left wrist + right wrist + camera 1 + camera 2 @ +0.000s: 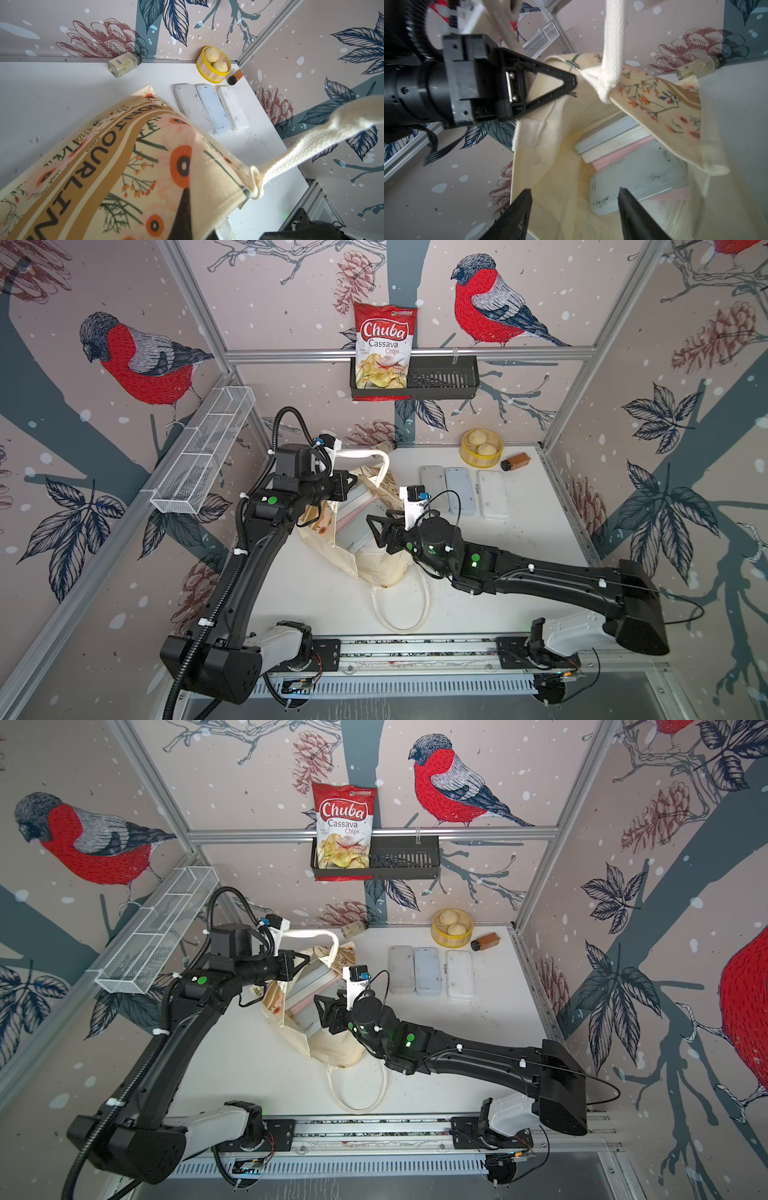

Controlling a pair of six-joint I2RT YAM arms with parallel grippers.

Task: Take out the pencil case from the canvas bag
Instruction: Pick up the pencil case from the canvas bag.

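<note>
Where the bag lies: mid-counter, slumped, its mouth pulled agape; one handle loops flat on the counter toward the front.
Left jaws: together, clamped on the bag's upper rim beside the other handle, holding that edge up off the counter. The printed, lettered side faces the left wrist camera.
Right jaws: apart and empty, poised at the bag's mouth and pointing in. Cannot tell whether a tip brushes the rim.
Pencil case: grey-blue, flat and scuffed, inside the bag on top of the stack, straight ahead of that open pair.
Other cases inside: a pink one under it; a white one and a pale blue one edge-on behind.
Row of cases: three side by side on the counter, outside the bag, beyond the right arm.
Back of counter: steamer with two buns, a brown bottle on its side just beside it, and a clear jar on its side against the wall.
Wall basket: chips standing upright in one end.
</note>
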